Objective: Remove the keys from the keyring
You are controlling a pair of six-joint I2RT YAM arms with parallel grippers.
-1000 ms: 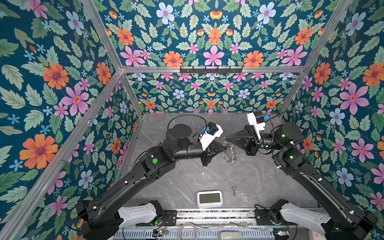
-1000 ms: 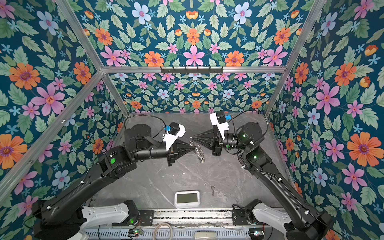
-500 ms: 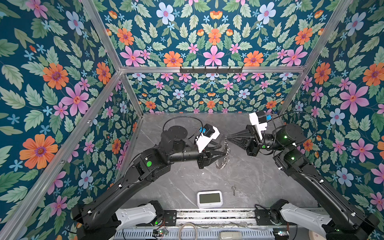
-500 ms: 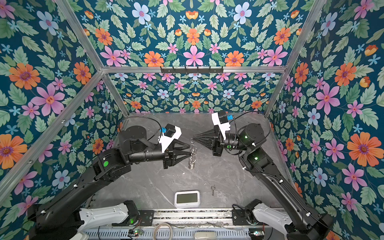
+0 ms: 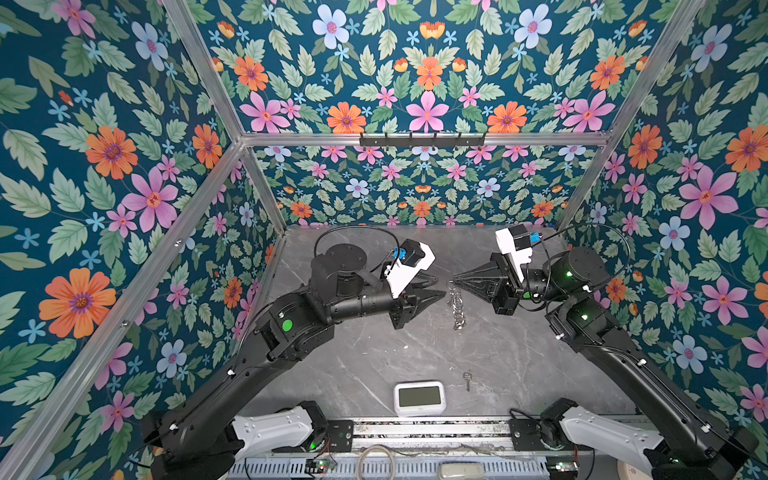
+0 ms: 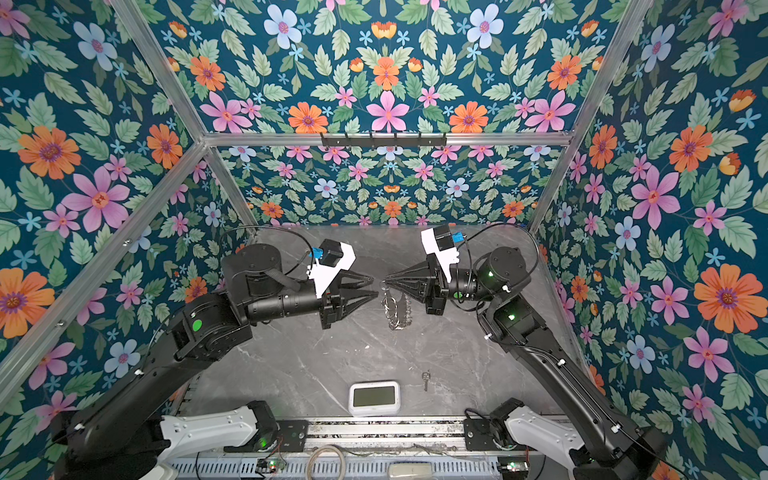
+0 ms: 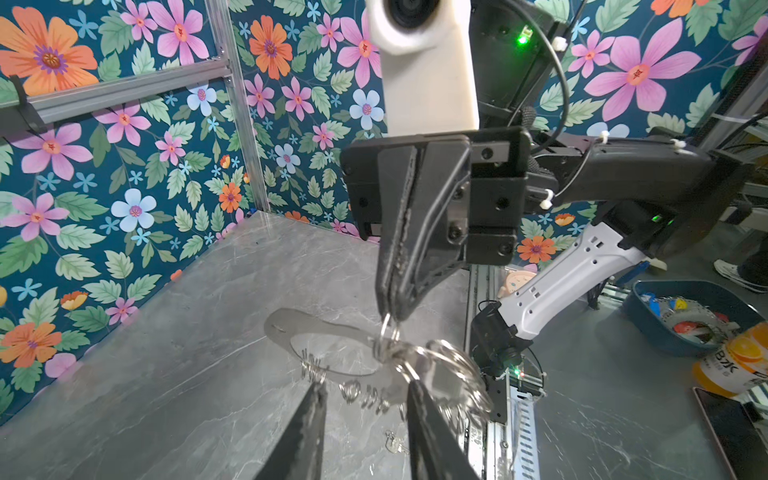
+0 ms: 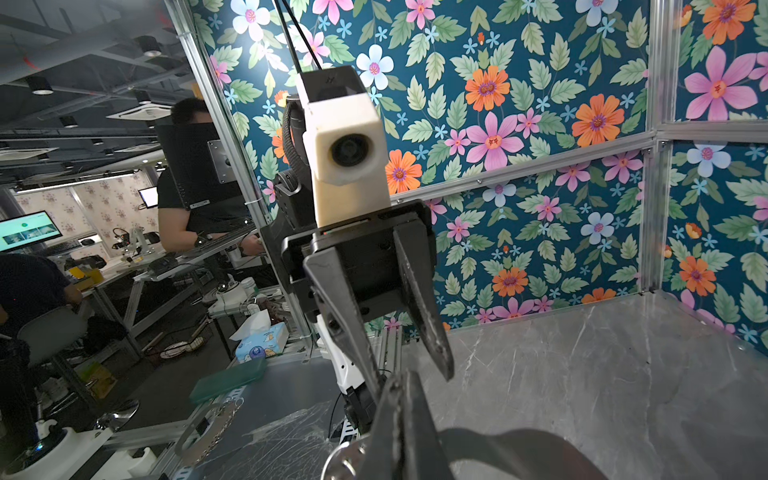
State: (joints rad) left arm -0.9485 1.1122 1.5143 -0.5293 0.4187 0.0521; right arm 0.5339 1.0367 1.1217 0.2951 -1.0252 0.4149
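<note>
Your right claw (image 5: 451, 283) is clamped shut on an end ring of the keyring (image 5: 457, 307), which hangs long axis down toward the surface (image 5: 374, 357). Your left claw (image 5: 440, 286), part open and empty, stands just beside its upper end. One key (image 5: 468, 379) lies loose near the clock (image 5: 419, 397) (the other I cannot place); a blue tray (image 7: 640, 316) outside the enclosure holds coloured oddments.

The scene was brightly and evenly lit, and only faint, soft shadows were cast on the grey surface (image 5: 374, 353). In the left wrist view the near rings of the keyring (image 7: 286, 330) were rendered blurred, and edges were stretched by wide-angle distortion.
</note>
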